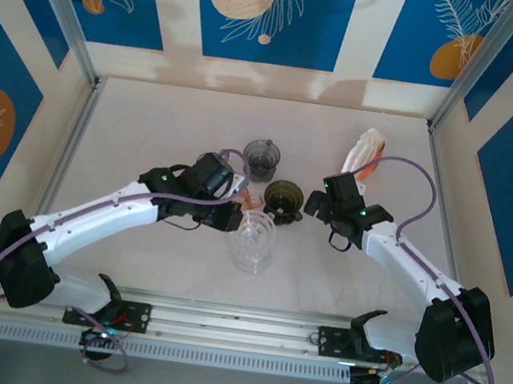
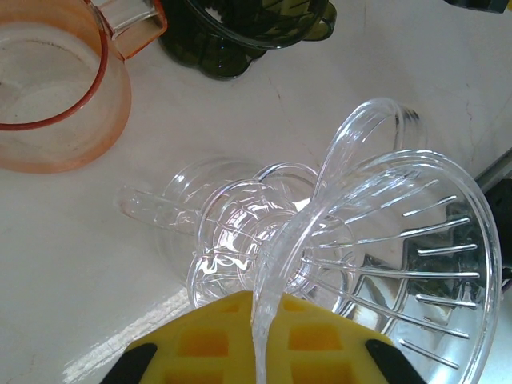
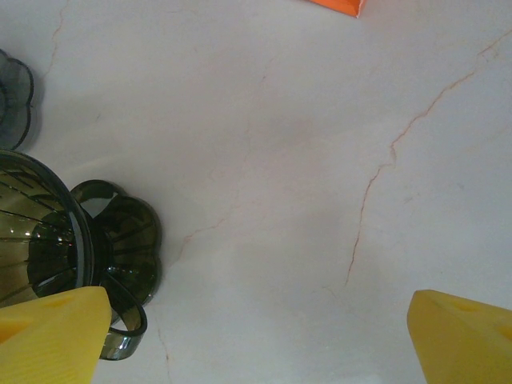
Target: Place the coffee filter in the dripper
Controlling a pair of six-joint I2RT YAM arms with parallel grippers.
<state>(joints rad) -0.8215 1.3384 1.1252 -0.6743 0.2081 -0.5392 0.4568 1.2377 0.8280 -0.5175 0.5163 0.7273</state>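
Observation:
My left gripper (image 2: 264, 312) is shut on the rim of a clear dripper (image 2: 400, 240), which tilts over a second clear dripper (image 2: 228, 240) lying on the table. In the top view the left gripper (image 1: 232, 215) sits just left of the clear drippers (image 1: 254, 240). A white coffee filter bundle in an orange wrapper (image 1: 364, 153) lies at the back right. My right gripper (image 3: 260, 336) is open over bare table, just right of a dark green dripper (image 3: 56, 240). From above, the right gripper (image 1: 320, 204) stands between that green dripper (image 1: 284, 199) and the filter bundle.
An orange translucent dripper (image 2: 48, 88) stands left of the green one (image 2: 240, 32), and a grey dripper (image 1: 264, 157) sits behind them. A metal frame post rises at each back corner. Bare marble table lies right of the right gripper.

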